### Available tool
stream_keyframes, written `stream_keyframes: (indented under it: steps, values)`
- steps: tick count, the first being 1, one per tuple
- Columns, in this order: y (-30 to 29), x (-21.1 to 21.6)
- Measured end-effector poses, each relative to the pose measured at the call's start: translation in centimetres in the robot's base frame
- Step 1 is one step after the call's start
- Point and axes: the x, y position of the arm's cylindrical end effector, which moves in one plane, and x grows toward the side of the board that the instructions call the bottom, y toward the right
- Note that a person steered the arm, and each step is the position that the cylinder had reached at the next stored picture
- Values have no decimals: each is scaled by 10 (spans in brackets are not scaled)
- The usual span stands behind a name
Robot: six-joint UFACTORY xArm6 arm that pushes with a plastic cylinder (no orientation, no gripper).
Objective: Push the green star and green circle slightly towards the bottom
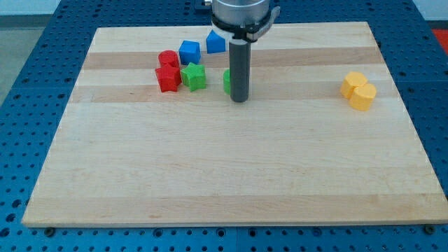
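Camera view: my tip (239, 100) down on board (224, 175), touching green circle (227, 81), mostly hidden behind rod; no jaws on rod; green star (194, 76) just left, beside red blocks (168, 72); blue blocks (201, 47) farther back; yellow blocks (358, 90) far right.

Green star (194, 76) just left of green circle (227, 81), my tip (239, 100) touching circle's front.
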Motion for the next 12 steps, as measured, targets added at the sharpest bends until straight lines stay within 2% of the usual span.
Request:
stream_keyframes:
  steps: [2, 3, 4, 6, 10, 11, 12]
  values:
    - [-3, -19]
    - [-8, 12]
    - [-41, 47]
    - [-97, -9]
    - [-192, 3]
    - [-178, 23]
    - [-85, 26]
